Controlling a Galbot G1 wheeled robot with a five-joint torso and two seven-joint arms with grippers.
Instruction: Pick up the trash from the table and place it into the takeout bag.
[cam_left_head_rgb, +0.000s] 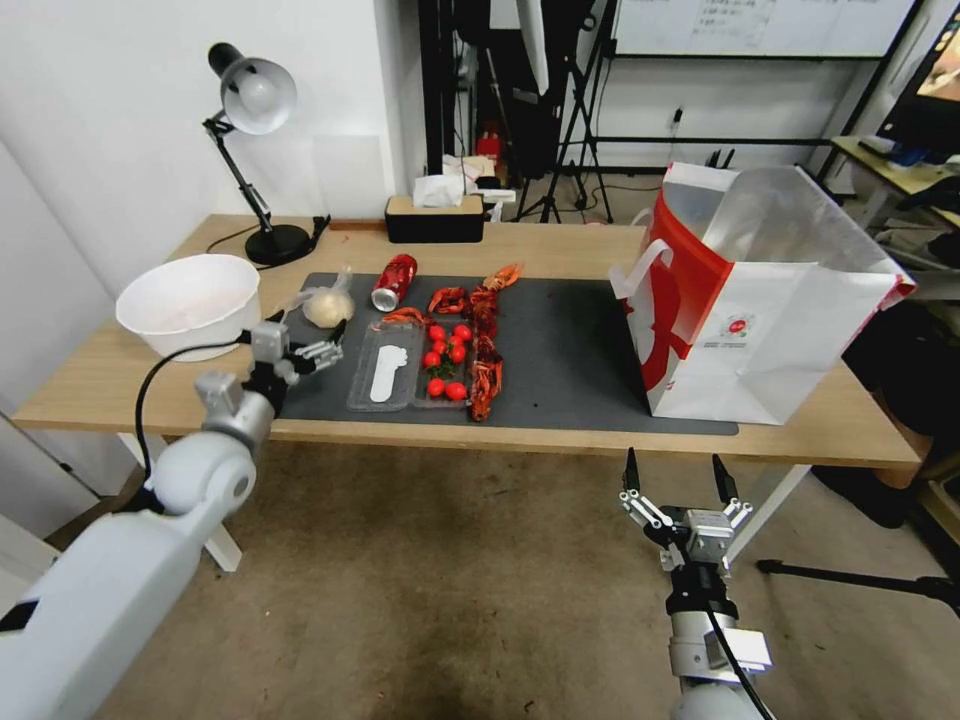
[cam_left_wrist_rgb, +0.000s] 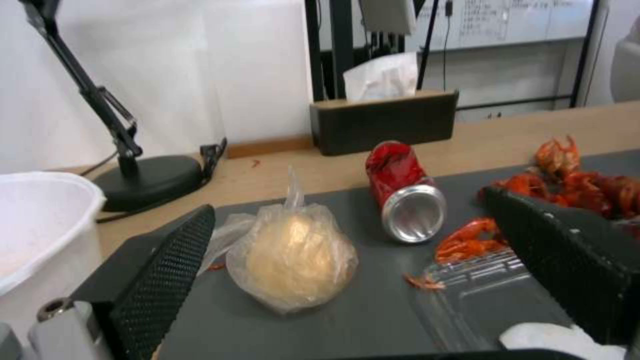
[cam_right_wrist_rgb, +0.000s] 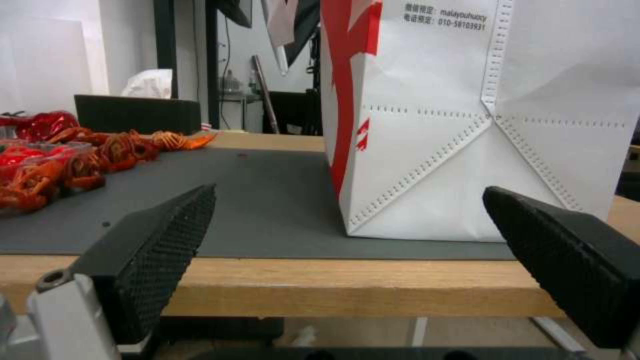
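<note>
On the table (cam_left_head_rgb: 560, 245), the takeout bag (cam_left_head_rgb: 750, 300) stands open at the right end of the dark mat. Trash lies at the mat's left: a knotted clear bag (cam_left_head_rgb: 328, 305) holding a beige lump, and a crushed red can (cam_left_head_rgb: 393, 281) on its side. My left gripper (cam_left_head_rgb: 312, 328) hovers open just in front of the knotted bag (cam_left_wrist_rgb: 293, 260), a finger on either side of it and not touching; the can (cam_left_wrist_rgb: 403, 192) is just beyond. My right gripper (cam_left_head_rgb: 676, 470) is open and empty, just in front of the table's front edge, facing the takeout bag (cam_right_wrist_rgb: 480, 115).
A clear plastic tray (cam_left_head_rgb: 385, 375), cherry tomatoes (cam_left_head_rgb: 447, 358) and red crayfish shells (cam_left_head_rgb: 485, 340) fill the mat's middle left. A white bowl (cam_left_head_rgb: 188, 300) sits left of the mat. Behind are a desk lamp (cam_left_head_rgb: 255, 150) and a tissue box (cam_left_head_rgb: 435, 215). Bare mat (cam_left_head_rgb: 570, 340) separates shells from bag.
</note>
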